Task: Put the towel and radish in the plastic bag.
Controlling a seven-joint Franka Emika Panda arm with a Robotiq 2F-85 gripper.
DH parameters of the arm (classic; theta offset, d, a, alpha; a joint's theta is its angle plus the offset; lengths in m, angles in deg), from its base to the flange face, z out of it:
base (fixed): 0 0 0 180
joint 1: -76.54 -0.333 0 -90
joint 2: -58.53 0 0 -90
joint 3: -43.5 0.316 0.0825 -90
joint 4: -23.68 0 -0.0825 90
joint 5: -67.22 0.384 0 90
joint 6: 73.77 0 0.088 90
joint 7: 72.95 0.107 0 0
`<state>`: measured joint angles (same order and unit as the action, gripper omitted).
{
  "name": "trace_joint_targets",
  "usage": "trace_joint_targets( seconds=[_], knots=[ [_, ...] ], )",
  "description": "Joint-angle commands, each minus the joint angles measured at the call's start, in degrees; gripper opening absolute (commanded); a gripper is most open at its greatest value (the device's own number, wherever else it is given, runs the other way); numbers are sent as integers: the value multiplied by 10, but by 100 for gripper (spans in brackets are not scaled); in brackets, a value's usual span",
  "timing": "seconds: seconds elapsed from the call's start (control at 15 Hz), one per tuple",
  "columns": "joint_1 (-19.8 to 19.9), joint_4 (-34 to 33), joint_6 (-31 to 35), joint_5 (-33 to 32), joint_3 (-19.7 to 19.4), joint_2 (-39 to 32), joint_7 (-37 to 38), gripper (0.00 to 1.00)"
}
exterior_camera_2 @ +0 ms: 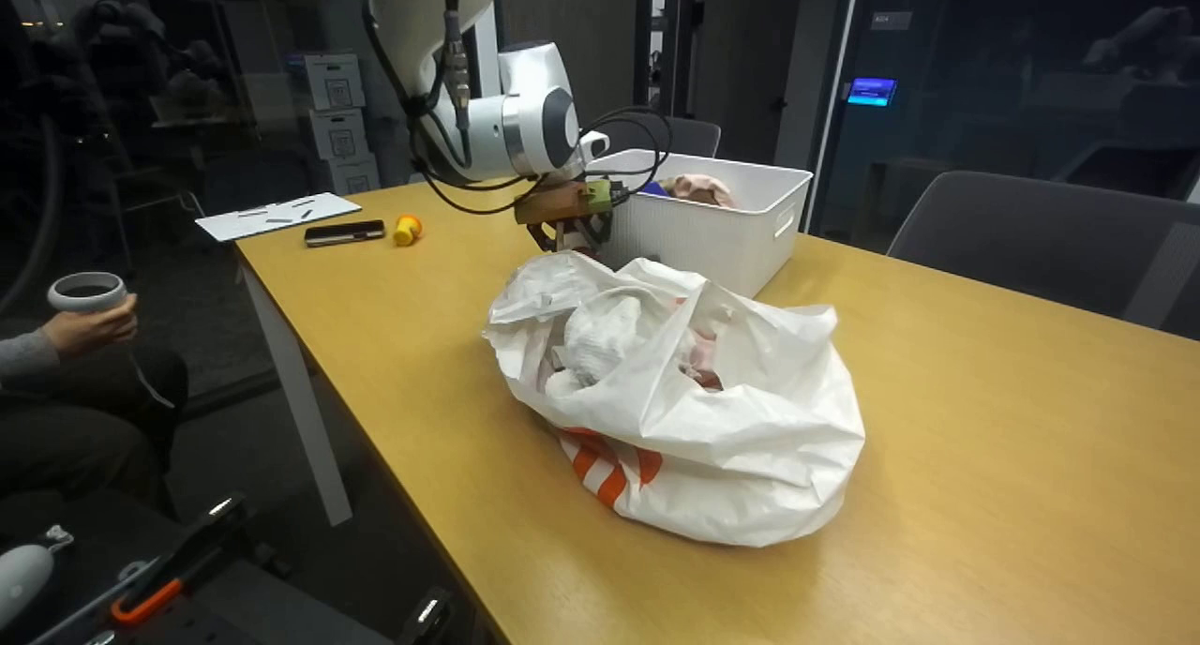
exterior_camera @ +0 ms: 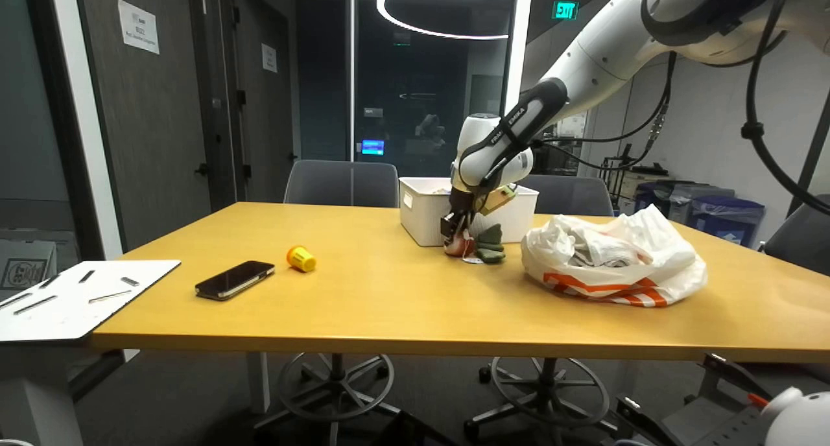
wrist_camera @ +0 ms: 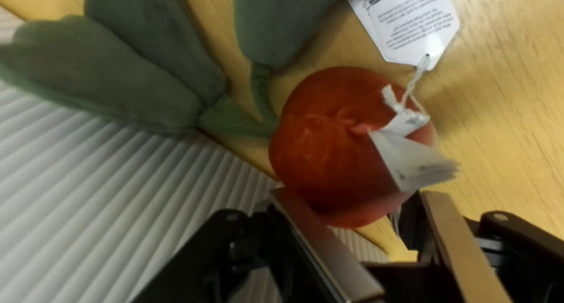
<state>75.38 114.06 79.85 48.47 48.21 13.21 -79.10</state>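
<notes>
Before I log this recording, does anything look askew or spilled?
Mainly the small yellow container near the phone: it appears to lie on its side, as if tipped over. No spill shows around it.

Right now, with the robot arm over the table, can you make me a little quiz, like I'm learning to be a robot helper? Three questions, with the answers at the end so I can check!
1. True or false: the radish is outside the plastic bag.

2. What shows in the bag's opening?
A) a phone
B) pale cloth
C) a chair

3. Fill in the blank: beside the white bin, the tool is down at the ____.

Key:
1. True.
2. B, pale cloth.
3. radish.
</notes>
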Motion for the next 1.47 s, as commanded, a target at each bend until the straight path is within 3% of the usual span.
trace_joint_targets(
  seconds=[0.0, 0.2, 0.4, 0.73, 1.0, 1.27, 1.4],
  knots=[
    [0, -28, -25, 42, -4, -22, -32, 22],
    [-7, -25, -39, 56, -11, -9, -22, 0],
    [-12, 1, -72, 71, -20, 32, 3, 3],
    [-49, 117, -149, 59, -63, 173, 114, 3],
    [-115, 207, -127, -42, -124, 285, 279, 3],
    [-196, 284, -161, -177, -193, 399, 455, 3],
    [-221, 317, -195, -244, -207, 457, 543, 3]
  ],
)
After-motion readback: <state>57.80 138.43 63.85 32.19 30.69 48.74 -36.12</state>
